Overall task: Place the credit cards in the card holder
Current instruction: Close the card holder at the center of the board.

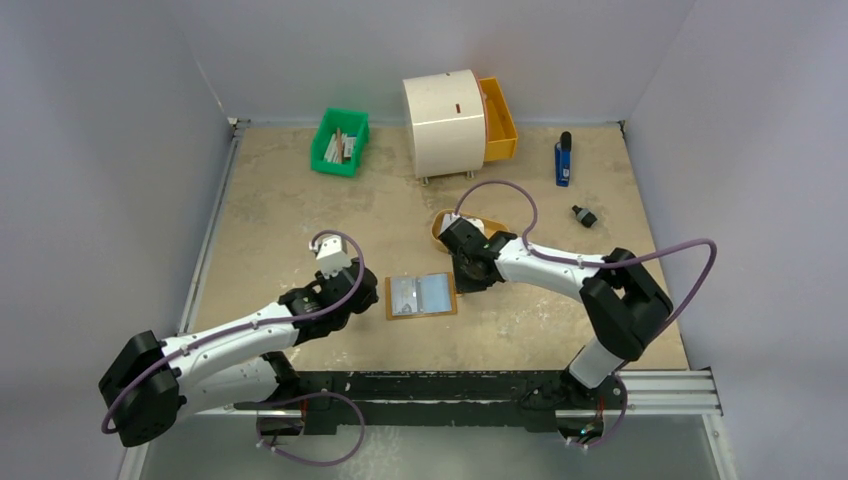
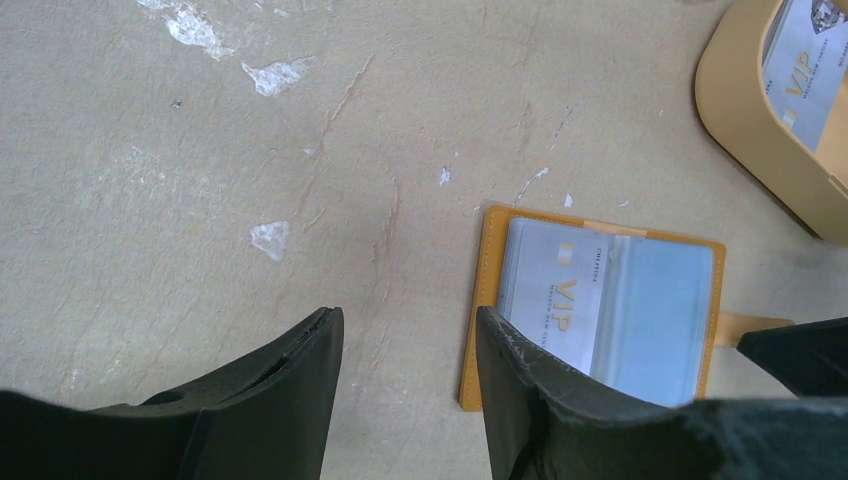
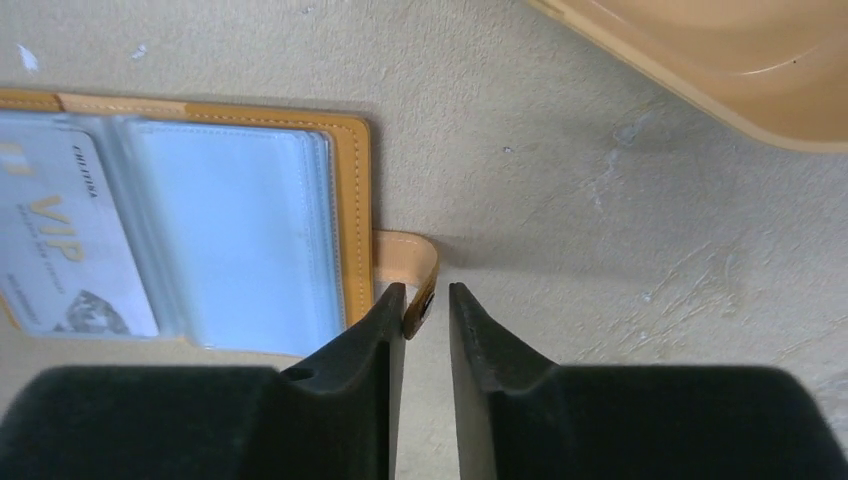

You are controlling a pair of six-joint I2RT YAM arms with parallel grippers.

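Now: holder open, one card in, one in the tray

From overhead, places the card holder (image 1: pixel 420 295) open and flat on the table (image 1: pixel 280 200) between the two arms, pale blue-grey inside up. Puts the left gripper (image 1: pixel 365 292) near its left edge and the right gripper (image 1: pixel 463 283) at its right edge. Hides most of the oval orange tray (image 1: pixel 445 222) behind the right arm, and gives no clear look at either pair of jaws. Alone takes in the far side: green bin (image 1: pixel 340 140), white round cabinet (image 1: pixel 445 110), orange drawer (image 1: pixel 498 118).

On the left wrist, reveals what the top misses: one credit card (image 2: pixel 555 300), printed VIP, tucked in the holder's left-hand clear pocket, and a second credit card (image 2: pixel 810 70) lying in the tray. Shows the left jaws spread wide over bare table, gripping nothing.

On the right wrist, brings in the strap tab (image 3: pixel 408 265) sticking out from the holder's edge. Shows those jaws a narrow gap apart, tab end at the mouth, touching one fingertip, not clamped.
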